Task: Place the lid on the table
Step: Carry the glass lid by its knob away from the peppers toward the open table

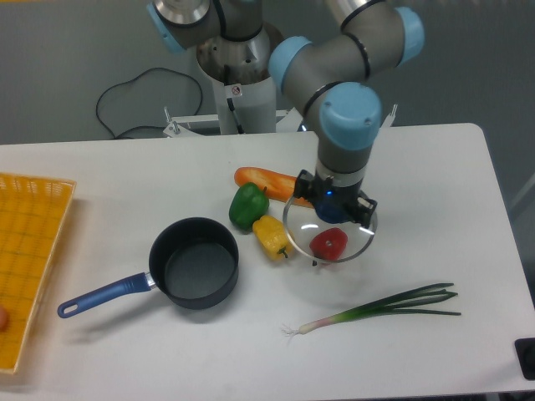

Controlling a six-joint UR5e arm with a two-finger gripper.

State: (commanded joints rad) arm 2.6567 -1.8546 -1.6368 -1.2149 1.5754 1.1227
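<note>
Three peppers [248, 205] (one bread loaf [263, 179]).

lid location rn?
Right of centre in the camera view, the lid hangs from the gripper over the red pepper, right of the yellow pepper.
</note>
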